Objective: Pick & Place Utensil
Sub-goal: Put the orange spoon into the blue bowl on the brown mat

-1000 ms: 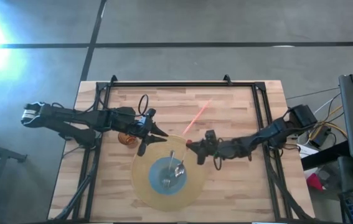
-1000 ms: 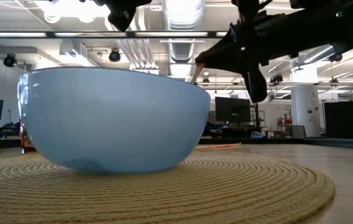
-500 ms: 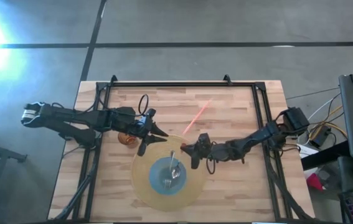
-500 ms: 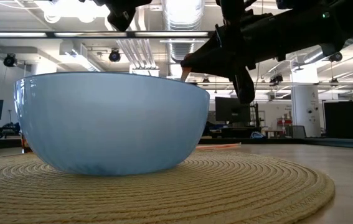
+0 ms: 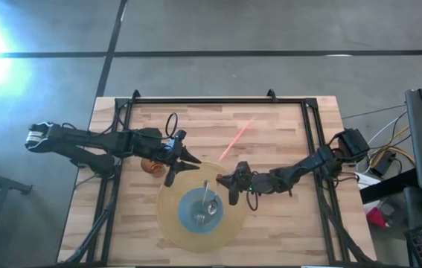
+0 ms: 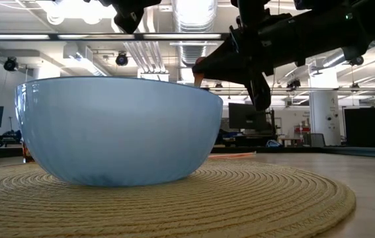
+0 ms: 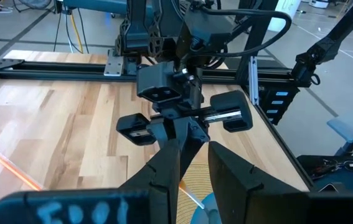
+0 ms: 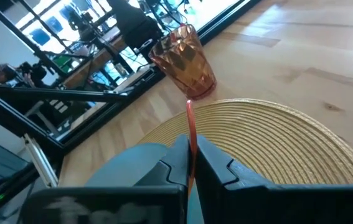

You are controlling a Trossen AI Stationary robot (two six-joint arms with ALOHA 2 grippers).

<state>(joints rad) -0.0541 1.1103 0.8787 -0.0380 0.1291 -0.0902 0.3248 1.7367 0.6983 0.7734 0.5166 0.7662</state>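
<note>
Overhead, the right gripper (image 5: pixel 223 179) hovered at the rim of the round woven straw placemat (image 5: pixel 172 222), its dark fingers (image 8: pixel 216 167) pinched tight on a thin orange-red stick-like utensil (image 8: pixel 190 132) that poked forward past the fingertips. Just ahead of that gripper and below it sat the pale blue bowl (image 5: pixel 202 209) in the middle of the placemat, with a metal fork (image 5: pixel 207 195) lying inside it. Farther on from the fingertips stood an amber faceted glass tumbler (image 8: pixel 184 60), upright on the light wooden table (image 5: pixel 277 134) just off the mat's edge. In the low view the same gripper hung above the bowl's rim, the utensil's tip showing at its front.

The left gripper (image 5: pixel 188 164) waited facing the right one, on the far side of the mat's rim, its fingers (image 7: pixel 167 168) spread apart and empty. A second long orange-pink stick (image 5: pixel 237 138) lay flat on the table well behind the right gripper, toward the table's back edge.
</note>
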